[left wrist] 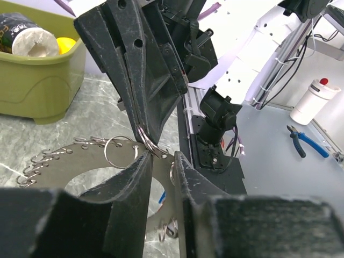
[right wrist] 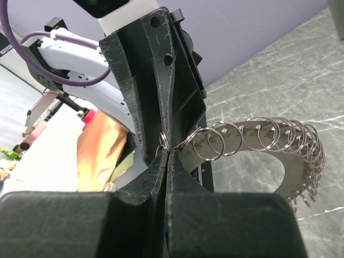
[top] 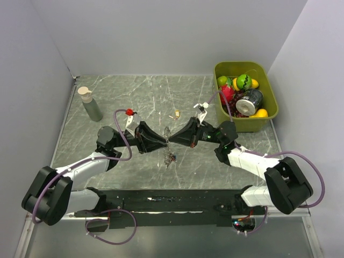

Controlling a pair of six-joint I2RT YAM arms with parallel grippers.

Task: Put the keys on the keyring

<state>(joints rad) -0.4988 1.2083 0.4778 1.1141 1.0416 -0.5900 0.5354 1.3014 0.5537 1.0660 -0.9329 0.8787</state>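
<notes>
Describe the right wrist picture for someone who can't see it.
The right gripper, shut, pinches a small ring on the keyring, a metal plate fringed with wire loops. The left gripper meets it tip to tip, with a grey marble table behind.

Legible text: none in any of the three views.

Can [top: 249, 101] lying in the green bin [top: 267, 122]: dark label with pale print. The print is too small to make out from above, and it is blurred and cut off by the frame edge in the left wrist view. No brand or number can be read.
</notes>
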